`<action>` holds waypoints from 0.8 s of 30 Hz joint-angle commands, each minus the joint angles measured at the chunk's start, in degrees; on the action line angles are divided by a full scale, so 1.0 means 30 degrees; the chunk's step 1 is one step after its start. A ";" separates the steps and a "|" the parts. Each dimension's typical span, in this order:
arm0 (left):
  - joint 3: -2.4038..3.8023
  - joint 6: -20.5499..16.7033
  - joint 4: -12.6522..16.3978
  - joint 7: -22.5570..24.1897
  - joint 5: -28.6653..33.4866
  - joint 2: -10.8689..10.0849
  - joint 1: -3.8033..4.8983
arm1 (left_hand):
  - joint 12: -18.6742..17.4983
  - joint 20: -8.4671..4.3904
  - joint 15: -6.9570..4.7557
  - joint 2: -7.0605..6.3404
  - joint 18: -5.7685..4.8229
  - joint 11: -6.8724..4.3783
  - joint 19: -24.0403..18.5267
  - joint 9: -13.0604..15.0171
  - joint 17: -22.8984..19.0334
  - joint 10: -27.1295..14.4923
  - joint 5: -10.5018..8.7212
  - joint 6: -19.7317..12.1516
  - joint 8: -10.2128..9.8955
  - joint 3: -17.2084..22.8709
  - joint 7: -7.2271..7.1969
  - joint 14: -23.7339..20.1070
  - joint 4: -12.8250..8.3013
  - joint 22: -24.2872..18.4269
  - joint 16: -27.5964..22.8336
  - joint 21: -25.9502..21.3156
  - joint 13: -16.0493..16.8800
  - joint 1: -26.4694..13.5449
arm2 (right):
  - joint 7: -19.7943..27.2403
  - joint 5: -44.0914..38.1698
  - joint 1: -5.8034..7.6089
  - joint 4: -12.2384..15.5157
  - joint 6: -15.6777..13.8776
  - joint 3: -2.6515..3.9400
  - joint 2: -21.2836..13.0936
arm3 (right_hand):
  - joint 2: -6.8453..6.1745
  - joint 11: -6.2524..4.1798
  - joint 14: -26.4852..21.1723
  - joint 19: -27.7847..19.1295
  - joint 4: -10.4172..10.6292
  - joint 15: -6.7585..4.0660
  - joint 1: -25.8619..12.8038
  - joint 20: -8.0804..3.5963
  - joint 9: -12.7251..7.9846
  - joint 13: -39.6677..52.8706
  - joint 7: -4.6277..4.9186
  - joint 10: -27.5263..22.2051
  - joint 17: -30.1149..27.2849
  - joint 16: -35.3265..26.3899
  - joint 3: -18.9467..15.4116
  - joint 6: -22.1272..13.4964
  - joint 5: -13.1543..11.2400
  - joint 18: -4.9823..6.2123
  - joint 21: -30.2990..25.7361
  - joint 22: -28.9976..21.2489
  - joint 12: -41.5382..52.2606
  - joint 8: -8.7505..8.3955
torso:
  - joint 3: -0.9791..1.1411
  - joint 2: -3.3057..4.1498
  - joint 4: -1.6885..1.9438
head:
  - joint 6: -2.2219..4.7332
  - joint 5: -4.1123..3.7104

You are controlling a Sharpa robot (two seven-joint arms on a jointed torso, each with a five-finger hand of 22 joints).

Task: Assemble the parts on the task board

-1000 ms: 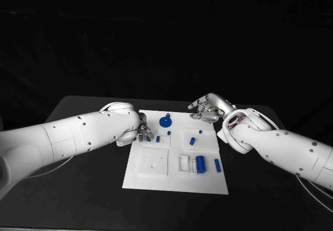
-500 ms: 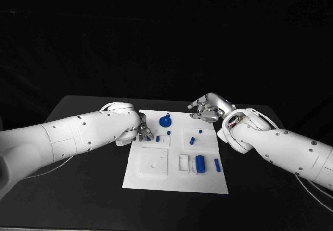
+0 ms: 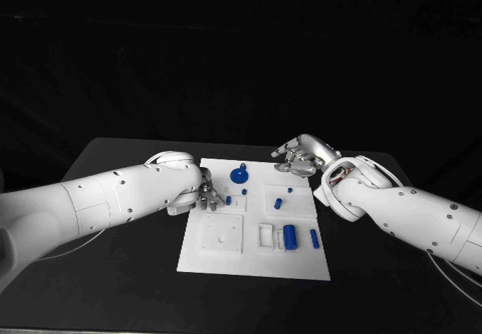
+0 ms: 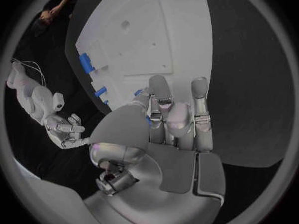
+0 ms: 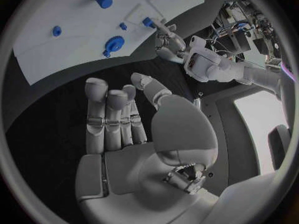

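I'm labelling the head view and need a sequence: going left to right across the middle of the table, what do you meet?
Left hand at the board's left edge → blue gear-shaped part on the task board → blue cylinder → slim blue bar → right arm's wrist.

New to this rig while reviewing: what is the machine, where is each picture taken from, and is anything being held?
It is a robot with two white arms ending in silver many-fingered hands, working at a black table. The head view looks down from the robot's head; the two round pictures come from cameras behind each wrist. In the middle lies the white task board, carrying small blue parts such as a blue gear-shaped piece and a blue cylinder. The left hand is at the board's left edge, its fingertips on a small blue peg; whether it grips it is unclear. The right hand hovers by the far right corner, holding nothing.
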 commanded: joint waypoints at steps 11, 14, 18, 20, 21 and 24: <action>0.0011 -0.0085 -0.0179 -0.0031 0.0018 -0.0035 0.0000 | -0.0072 0.0027 -0.0050 -0.0553 0.0253 0.0000 0.0083 0.0035 -0.0142 0.0871 -0.1480 0.0117 0.0007 -0.0007 0.0032 -0.0088 0.0685 0.0377 -0.0165 -0.0124 -0.0127 -0.0272 | 0.0213 -0.0013 -0.0007 0.0013 0.0110 0.0011 0.0009 | -0.0084 -0.0056 0.0067 0.0607 -0.0003 -0.0050 -0.0057 -0.0156 -0.0026 -0.0024 0.0073 -0.0038 -0.0016 -0.0078 0.0078 -0.0062 0.0071 0.0132 0.0056 0.1179 -0.0104 -0.0039 | -0.0013 0.0012 -0.0014 | 0.0029 0.0015; 0.0013 -0.0161 -0.0153 -0.0007 0.0008 -0.0126 0.0001 | -0.0084 -0.0015 -0.0075 -0.2286 0.0237 -0.0001 0.0076 0.0024 -0.0166 0.0863 -0.2286 0.0218 0.0011 0.1016 0.0031 -0.0100 0.2191 0.0373 -0.0187 -0.0146 -0.0211 -0.0750 | 0.0221 -0.0010 -0.0008 0.0007 0.0103 0.0011 0.0009 | -0.0084 -0.0056 0.0067 0.0607 -0.0003 -0.0050 -0.0057 -0.0156 -0.0026 -0.0024 0.0073 -0.0038 -0.0016 -0.0078 0.0078 -0.0062 0.0071 0.0132 0.0056 0.1179 -0.0104 -0.0039 | -0.0017 0.0012 -0.0013 | 0.0010 -0.0010; 0.0016 -0.0170 -0.0031 0.0027 0.0017 -0.0314 0.0014 | -0.0150 -0.0242 -0.0145 -0.4361 0.0047 -0.0020 0.0038 -0.0113 -0.0268 0.0873 -0.2305 0.0336 -0.0099 0.1689 0.0038 -0.0159 0.4408 0.0368 -0.0281 -0.0142 -0.0412 -0.0411 | 0.0227 0.0006 -0.0008 -0.0009 0.0103 0.0012 -0.0002 | -0.0090 -0.0054 0.0059 0.0604 0.0014 -0.0046 -0.0065 -0.0153 -0.0026 -0.0028 0.0084 -0.0044 -0.0036 -0.0103 0.0061 -0.0099 0.0077 0.0136 0.0059 0.1178 -0.0110 -0.0039 | -0.0008 -0.0009 -0.0003 | -0.0007 -0.0038; 0.0018 -0.0138 0.0043 0.0039 0.0043 -0.0409 0.0040 | -0.0184 -0.0265 -0.0148 -0.4562 0.0016 -0.0014 0.0018 -0.0148 -0.0327 0.0870 -0.2300 0.0329 -0.0132 0.1471 0.0047 -0.0178 0.4479 0.0362 -0.0325 -0.0157 -0.0455 -0.0352 | 0.0228 0.0011 -0.0008 -0.0015 0.0103 0.0012 -0.0008 | -0.0090 -0.0054 0.0059 0.0604 0.0014 -0.0046 -0.0065 -0.0153 -0.0026 -0.0028 0.0084 -0.0044 -0.0036 -0.0103 0.0061 -0.0099 0.0077 0.0136 0.0059 0.1178 -0.0110 -0.0039 | -0.0007 -0.0015 0.0011 | -0.0024 -0.0041; 0.0020 -0.0128 0.0083 0.0046 0.0072 -0.0458 0.0057 | -0.0208 -0.0274 -0.0149 -0.4611 0.0004 -0.0010 0.0009 -0.0166 -0.0368 0.0869 -0.2300 0.0319 -0.0150 0.1415 0.0053 -0.0190 0.4481 0.0360 -0.0352 -0.0165 -0.0476 -0.0313 | 0.0229 0.0013 -0.0009 -0.0017 0.0103 0.0012 -0.0009 | -0.0090 -0.0054 0.0059 0.0604 0.0014 -0.0046 -0.0065 -0.0153 -0.0026 -0.0028 0.0084 -0.0044 -0.0036 -0.0103 0.0061 -0.0099 0.0077 0.0136 0.0059 0.1178 -0.0110 -0.0039 | -0.0003 -0.0014 0.0011 | -0.0023 -0.0040; 0.0030 -0.0146 0.0216 0.0073 0.0259 -0.0606 0.0123 | -0.0342 -0.0342 -0.0158 -0.4782 -0.0054 0.0010 -0.0026 -0.0261 -0.0570 0.0873 -0.2298 0.0257 -0.0231 0.1192 0.0091 -0.0231 0.4499 0.0346 -0.0500 -0.0215 -0.0593 -0.0209 | 0.0230 0.0019 -0.0009 -0.0020 0.0101 0.0013 -0.0012 | -0.0090 -0.0054 0.0059 0.0604 0.0014 -0.0046 -0.0065 -0.0153 -0.0026 -0.0028 0.0084 -0.0044 -0.0036 -0.0103 0.0061 -0.0099 0.0077 0.0136 0.0059 0.1178 -0.0110 -0.0039 | 0.0001 -0.0009 0.0006 | -0.0012 -0.0029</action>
